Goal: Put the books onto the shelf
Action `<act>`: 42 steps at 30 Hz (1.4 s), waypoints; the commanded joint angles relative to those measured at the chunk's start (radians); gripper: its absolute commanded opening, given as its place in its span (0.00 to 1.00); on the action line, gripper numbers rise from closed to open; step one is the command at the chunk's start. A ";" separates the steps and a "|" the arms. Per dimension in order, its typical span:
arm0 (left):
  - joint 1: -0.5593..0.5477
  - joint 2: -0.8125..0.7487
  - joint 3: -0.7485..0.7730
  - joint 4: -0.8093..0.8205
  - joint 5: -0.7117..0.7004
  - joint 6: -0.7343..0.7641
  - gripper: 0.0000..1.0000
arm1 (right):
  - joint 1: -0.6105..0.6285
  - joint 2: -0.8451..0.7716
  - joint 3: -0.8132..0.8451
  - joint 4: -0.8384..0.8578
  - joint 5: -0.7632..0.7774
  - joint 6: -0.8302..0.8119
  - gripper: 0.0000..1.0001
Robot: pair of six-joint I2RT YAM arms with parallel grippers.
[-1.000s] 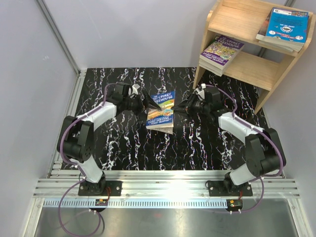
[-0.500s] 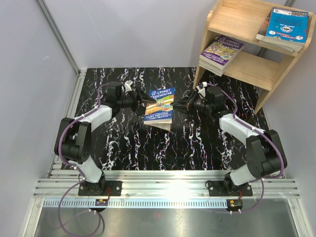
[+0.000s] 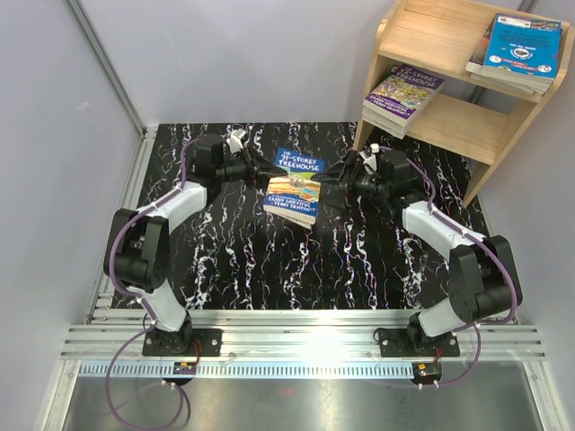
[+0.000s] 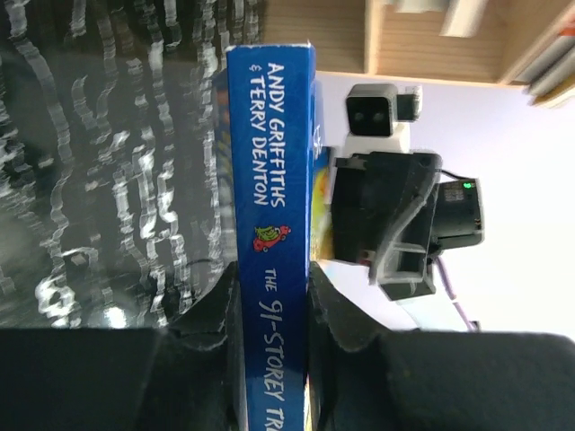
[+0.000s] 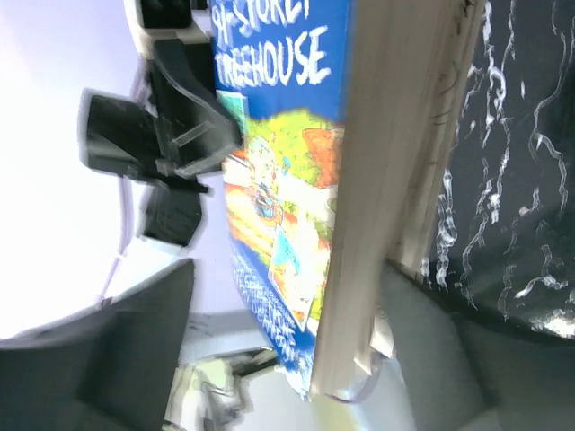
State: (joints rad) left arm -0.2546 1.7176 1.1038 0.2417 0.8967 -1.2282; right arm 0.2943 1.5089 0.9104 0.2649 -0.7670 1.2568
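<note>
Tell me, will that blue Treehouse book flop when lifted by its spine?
Probably fairly stiff: the blue book shows a thick block of pages in the right wrist view. Pinched at the spine by the left fingers, its free pages may fan open. Held at one edge only, it could swing.

Top view looks down; wrist views, seemingly opposed, share the book (image 4: 269,162).

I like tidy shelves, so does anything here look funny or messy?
Yes. The purple book lies flat on the lower tier of the shelf and pokes out past the edge. The blue-covered stack on the top tier lies flat and overhangs too. No book stands upright.
</note>
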 commanded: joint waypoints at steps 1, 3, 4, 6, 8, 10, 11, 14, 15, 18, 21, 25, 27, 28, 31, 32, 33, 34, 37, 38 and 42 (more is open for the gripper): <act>-0.025 -0.019 0.157 -0.001 0.099 -0.024 0.00 | 0.000 -0.036 0.104 -0.104 -0.034 -0.147 0.97; -0.025 -0.016 0.208 -0.031 0.107 -0.033 0.00 | -0.012 -0.044 0.094 -0.109 -0.040 -0.146 1.00; -0.025 -0.013 0.250 -0.035 0.111 -0.051 0.00 | -0.014 -0.053 0.081 -0.092 -0.049 -0.137 1.00; -0.026 -0.010 0.287 -0.030 0.120 -0.074 0.00 | -0.015 -0.064 0.071 -0.075 -0.049 -0.126 1.00; -0.025 -0.006 0.326 0.008 0.130 -0.125 0.00 | -0.015 -0.078 0.056 -0.046 -0.043 -0.105 1.00; -0.026 -0.003 0.343 0.053 0.133 -0.186 0.00 | -0.015 -0.087 0.050 -0.009 -0.040 -0.073 1.00; -0.025 -0.001 0.349 0.076 0.136 -0.197 0.00 | -0.015 -0.087 0.051 0.003 -0.040 -0.062 1.00; -0.025 -0.001 0.346 0.077 0.128 -0.194 0.00 | -0.015 -0.093 0.054 0.065 -0.041 -0.004 1.00; -0.025 -0.003 0.338 0.083 0.127 -0.194 0.00 | -0.015 -0.098 0.056 0.082 -0.040 0.012 1.00; -0.026 -0.009 0.306 0.116 0.111 -0.203 0.00 | -0.015 -0.118 0.047 0.161 -0.041 0.090 1.00; -0.026 -0.013 0.313 0.056 0.084 -0.157 0.00 | -0.014 -0.151 0.033 0.211 -0.034 0.147 0.92; -0.026 -0.009 0.366 -0.068 0.033 -0.050 0.00 | -0.007 -0.225 0.016 0.188 -0.018 0.161 0.67; -0.029 -0.006 0.381 -0.105 0.024 -0.033 0.00 | -0.001 -0.246 0.004 0.181 -0.009 0.164 0.59; -0.032 -0.004 0.392 -0.116 0.012 -0.019 0.00 | 0.000 -0.262 0.001 0.174 -0.005 0.162 0.53; -0.043 -0.006 0.413 -0.191 -0.025 0.030 0.00 | 0.008 -0.294 -0.015 0.163 0.011 0.167 0.42; -0.044 -0.006 0.416 -0.202 -0.039 0.044 0.00 | 0.012 -0.300 -0.016 0.162 0.020 0.170 0.42; -0.046 -0.006 0.419 -0.217 -0.047 0.047 0.00 | 0.014 -0.309 -0.015 0.155 0.023 0.170 0.41; -0.046 -0.004 0.419 -0.217 -0.053 0.047 0.00 | 0.017 -0.311 -0.015 0.154 0.026 0.170 0.42; -0.046 0.002 0.439 -0.238 -0.071 0.058 0.00 | 0.028 -0.322 -0.007 0.137 0.034 0.167 0.41; -0.049 0.004 0.447 -0.240 -0.079 0.067 0.00 | 0.029 -0.326 -0.005 0.135 0.040 0.167 0.42; -0.057 -0.006 0.467 -0.317 -0.123 0.102 0.00 | 0.042 -0.329 0.002 0.131 0.051 0.167 0.42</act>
State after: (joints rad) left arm -0.3065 1.7256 1.5059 -0.0566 0.8806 -1.1873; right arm 0.3046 1.2346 0.8841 0.3420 -0.6960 1.4078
